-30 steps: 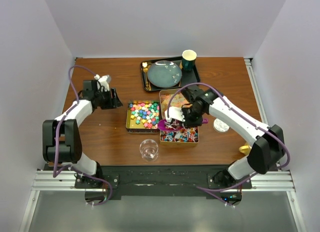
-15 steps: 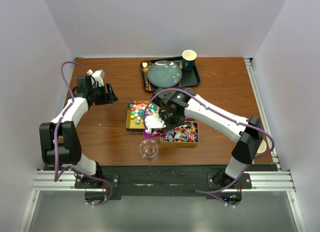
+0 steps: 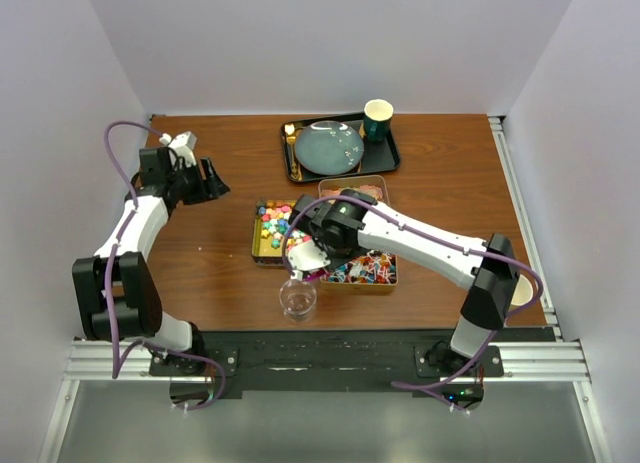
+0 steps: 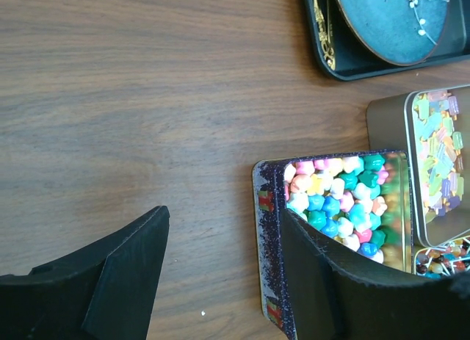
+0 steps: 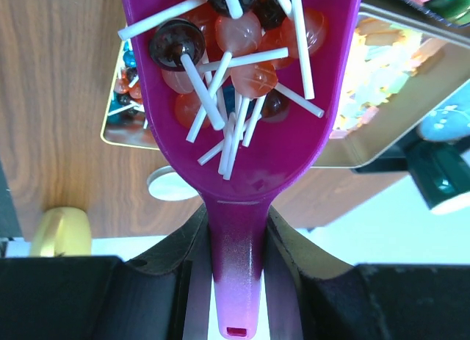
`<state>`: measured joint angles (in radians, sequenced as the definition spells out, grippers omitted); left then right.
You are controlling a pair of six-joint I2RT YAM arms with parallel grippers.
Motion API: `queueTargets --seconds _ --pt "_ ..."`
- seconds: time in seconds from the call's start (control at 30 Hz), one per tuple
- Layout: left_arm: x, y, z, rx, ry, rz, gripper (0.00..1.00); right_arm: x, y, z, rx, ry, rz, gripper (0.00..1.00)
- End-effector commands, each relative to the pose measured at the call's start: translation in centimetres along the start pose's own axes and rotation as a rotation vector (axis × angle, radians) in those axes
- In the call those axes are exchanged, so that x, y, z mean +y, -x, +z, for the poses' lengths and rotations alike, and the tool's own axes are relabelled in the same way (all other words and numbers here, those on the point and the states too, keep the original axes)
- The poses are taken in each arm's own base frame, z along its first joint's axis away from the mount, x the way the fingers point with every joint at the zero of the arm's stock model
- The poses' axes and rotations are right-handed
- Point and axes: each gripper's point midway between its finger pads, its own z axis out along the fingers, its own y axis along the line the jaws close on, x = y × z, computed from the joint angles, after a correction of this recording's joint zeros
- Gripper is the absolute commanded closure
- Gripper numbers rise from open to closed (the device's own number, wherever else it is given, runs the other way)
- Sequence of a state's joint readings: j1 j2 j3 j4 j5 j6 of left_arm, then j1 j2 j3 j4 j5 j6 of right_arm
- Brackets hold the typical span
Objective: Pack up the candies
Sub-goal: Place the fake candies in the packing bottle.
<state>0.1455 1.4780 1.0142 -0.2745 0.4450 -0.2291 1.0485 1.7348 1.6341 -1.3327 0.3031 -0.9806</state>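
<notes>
Tabletop brown wood, candies mid-table, walls pale.

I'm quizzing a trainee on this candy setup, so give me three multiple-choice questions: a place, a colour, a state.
1. The clear glass stands on the table at: A the far left corner; B the front edge, near the middle; C the far right corner.
2. The scoop is: A green; B white; C purple.
3. The left gripper is: A open, empty; B shut on the scoop; C shut on the glass.
Answers: 1 B, it stands just ahead of the arm bases; 2 C, the right wrist view shows purple; 3 A, its jaws stand apart over bare wood.
</notes>
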Motion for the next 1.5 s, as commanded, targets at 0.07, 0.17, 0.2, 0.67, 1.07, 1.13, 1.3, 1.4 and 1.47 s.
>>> queueTargets --seconds 0.07,0.17,0.2,0.67,1.07,1.13,1.3,1.4,1.47 --pt "-0.9 2.0 -1.1 -0.071 -0.029 0.004 0.33 3.0 -2.8 -2.7 0.199 0.084 -0.131 1.0" --pt "-0.9 1.9 -1.3 -0.073 -0.032 0.0 0.33 3.0 -2.6 -2.9 0.227 0.06 -0.155 1.0" --pt "-1.0 1.8 -1.4 -0.074 -0.034 -0.001 0.33 3.2 -2.7 -2.8 0.245 0.061 -0.163 1.0" --pt "-1.2 1.9 -2.4 -0.107 -0.045 -0.015 0.33 3.3 -3.7 -3.2 0.378 -0.005 -0.26 1.0" --pt "-1.7 2.1 -2.9 -0.126 -0.059 -0.014 0.32 2.8 -4.0 -4.1 0.406 -0.059 -0.267 1.0" --pt "-1.8 2.0 -2.9 -0.123 -0.069 -0.016 0.32 2.7 -3.8 -4.3 0.399 -0.067 -0.258 1.0" --pt "-2.4 1.0 -2.9 -0.111 -0.108 -0.023 0.31 2.3 -3.9 -5.7 0.344 -0.11 -0.214 1.0" --pt "-3.5 0.6 -3.1 -0.11 -0.172 -0.029 0.31 2.5 -3.4 -6.1 0.232 -0.091 -0.087 1.0" --pt "-5.0 0.2 -3.4 -0.105 -0.259 -0.023 0.4 1.9 -3.4 -5.8 0.16 -0.056 0.042 1.0"
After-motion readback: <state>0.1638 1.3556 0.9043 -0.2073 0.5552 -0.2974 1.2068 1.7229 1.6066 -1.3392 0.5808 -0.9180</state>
